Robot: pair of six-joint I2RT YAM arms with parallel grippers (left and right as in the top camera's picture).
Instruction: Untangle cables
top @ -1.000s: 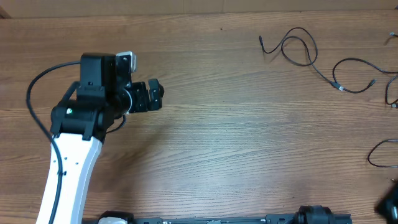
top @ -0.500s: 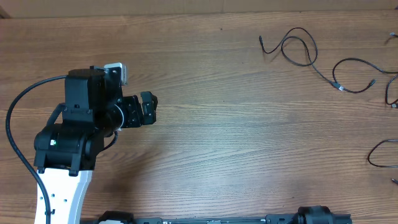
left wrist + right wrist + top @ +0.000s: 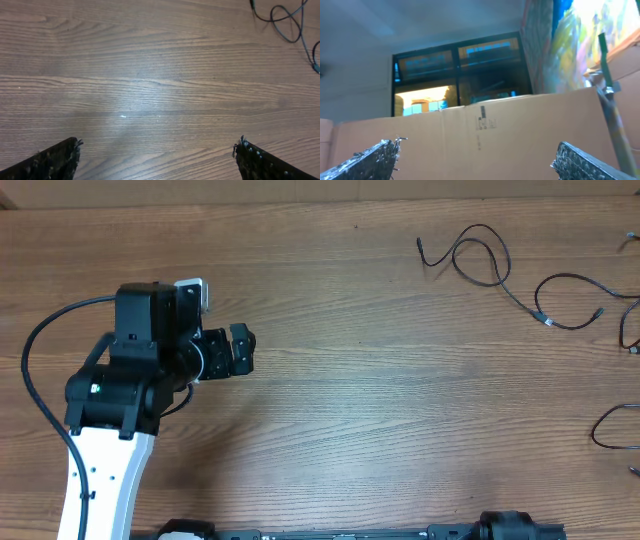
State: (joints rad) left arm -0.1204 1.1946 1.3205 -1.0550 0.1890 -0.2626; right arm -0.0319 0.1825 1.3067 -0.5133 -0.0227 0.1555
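Cables point(image 3: 507, 262) lie as separate loose strands by the wooden worktop's point(image 3: 400, 400) far right corner and right edge, apparently parted, which likely explains why the left arm point(image 3: 130, 370) idles near the left edge, left gripper point(image 3: 243, 350) splayed empty over bare wood, while the right gripper point(image 3: 477, 160) points up at cardboard point(image 3: 485, 125), likewise spread and empty.

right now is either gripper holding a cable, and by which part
Nothing is held. The left gripper and right gripper are both open with empty gaps; the cables lie loose on the table.
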